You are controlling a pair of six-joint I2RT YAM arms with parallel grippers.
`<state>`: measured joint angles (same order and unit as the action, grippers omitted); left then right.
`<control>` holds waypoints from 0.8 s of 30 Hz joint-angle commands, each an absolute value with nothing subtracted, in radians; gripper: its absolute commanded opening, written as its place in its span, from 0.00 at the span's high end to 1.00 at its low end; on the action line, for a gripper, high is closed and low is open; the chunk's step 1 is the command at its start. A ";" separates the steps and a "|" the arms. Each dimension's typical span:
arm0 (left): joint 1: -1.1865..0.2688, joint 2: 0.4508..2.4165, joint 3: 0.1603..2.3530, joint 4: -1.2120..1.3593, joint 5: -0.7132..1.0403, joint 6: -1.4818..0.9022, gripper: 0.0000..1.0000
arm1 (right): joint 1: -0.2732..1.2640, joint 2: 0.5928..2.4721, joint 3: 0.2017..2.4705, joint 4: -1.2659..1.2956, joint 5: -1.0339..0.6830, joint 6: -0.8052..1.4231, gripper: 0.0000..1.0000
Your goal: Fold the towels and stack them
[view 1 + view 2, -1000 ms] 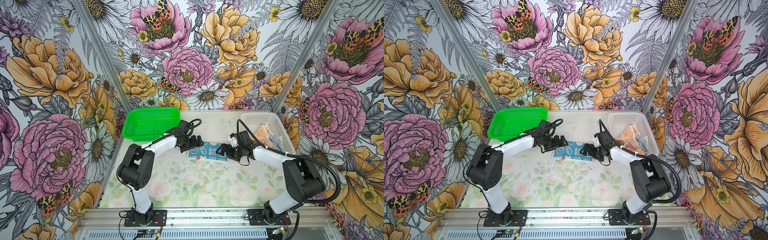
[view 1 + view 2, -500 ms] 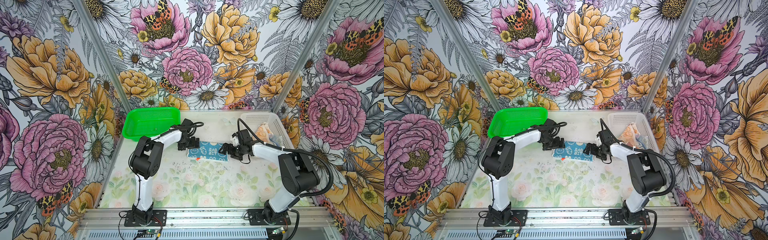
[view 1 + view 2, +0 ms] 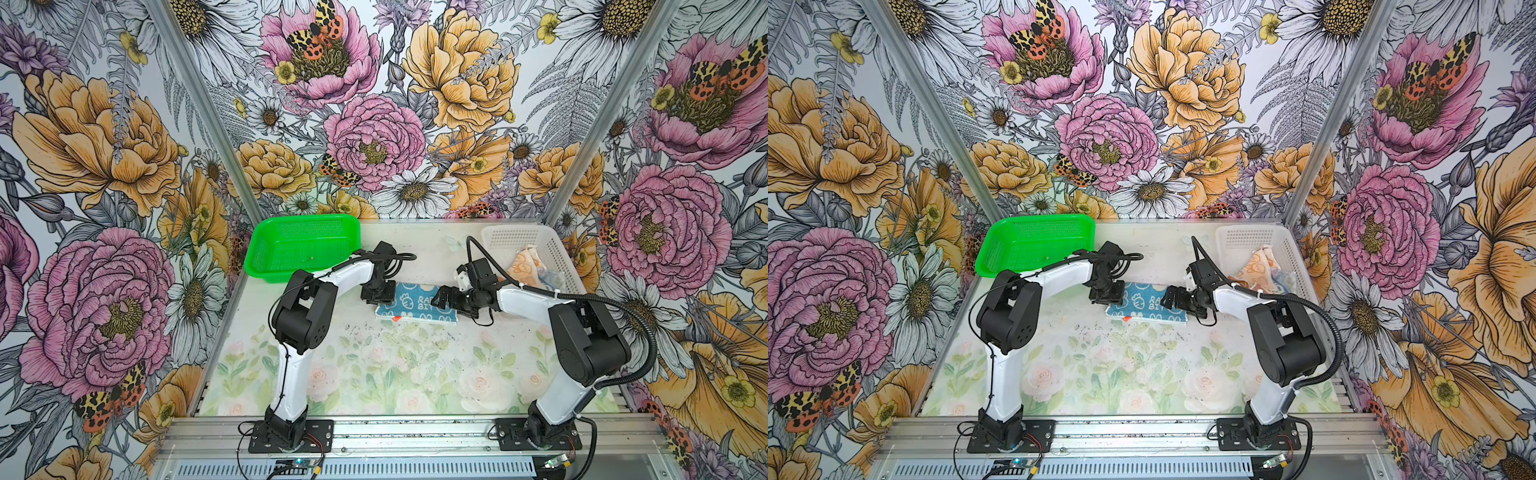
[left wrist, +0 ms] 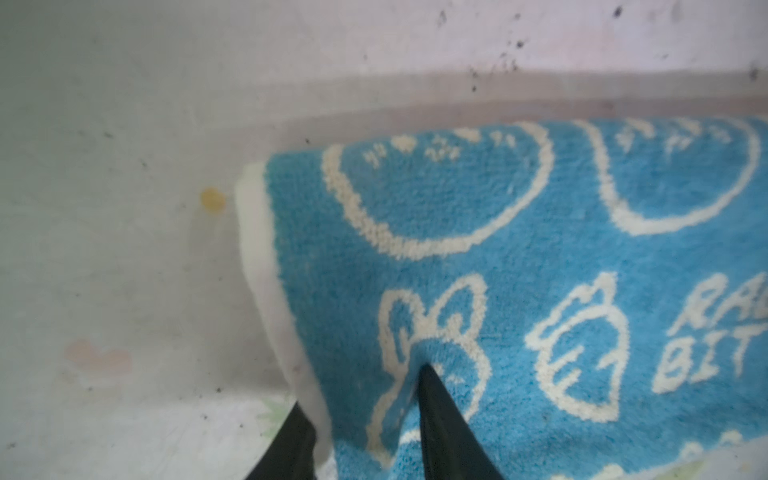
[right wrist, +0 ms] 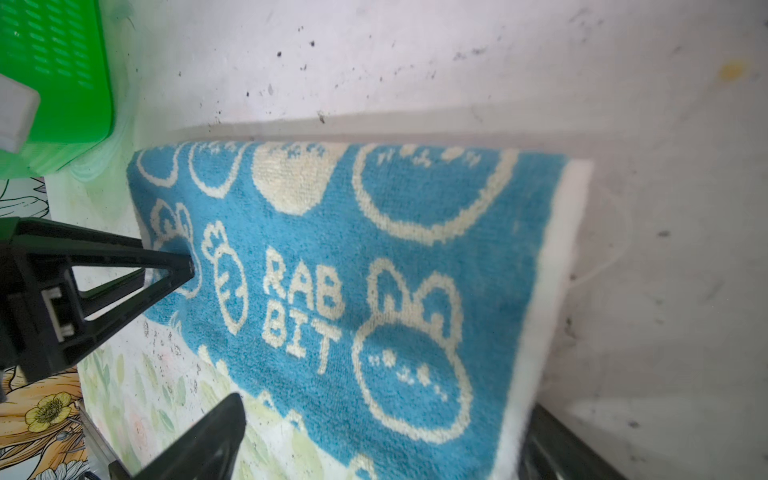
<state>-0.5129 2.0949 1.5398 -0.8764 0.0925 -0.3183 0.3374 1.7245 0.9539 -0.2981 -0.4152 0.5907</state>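
Observation:
A blue towel [image 3: 409, 306] [image 3: 1144, 308] with white rabbits and "RABBIT" lettering lies folded mid-table in both top views. My left gripper [image 3: 379, 294] [image 4: 365, 399] is at its left end, shut on a ruck of the white-bordered edge; one finger [image 4: 440, 419] presses into the blue pile. My right gripper [image 3: 444, 300] [image 5: 382, 436] is open at the towel's right end, its fingers [image 5: 216, 432] straddling the cloth without gripping. An orange towel [image 3: 527, 266] lies crumpled in the white basket [image 3: 511, 239], with a pale cloth [image 3: 550, 277] beside it.
A green mesh basket [image 3: 303, 245] [image 5: 54, 83] stands at the back left, close behind my left arm. The white basket sits at the back right, against the wall. The floral table surface [image 3: 374, 365] stretches toward the front rail.
My left gripper has closed on the towel's left edge, and its arm has shifted, the elbow swinging right. My right gripper has stayed open and edged in over the towel's right end.

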 commanded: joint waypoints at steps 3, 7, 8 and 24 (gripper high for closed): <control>-0.525 2.135 1.584 -0.964 0.023 -0.284 0.81 | 0.350 1.751 0.955 -0.303 -0.396 0.610 0.01; -0.518 2.141 1.661 -1.022 -0.011 -0.246 0.93 | 0.350 1.737 0.957 -0.297 -0.390 0.610 0.01; -0.515 2.144 1.680 -1.034 -0.017 -0.240 0.95 | 0.351 1.735 0.961 -0.297 -0.390 0.608 0.01; -0.475 2.179 2.089 -1.241 -0.366 -0.050 1.00 | 0.355 1.742 1.127 -0.305 -0.449 0.596 0.01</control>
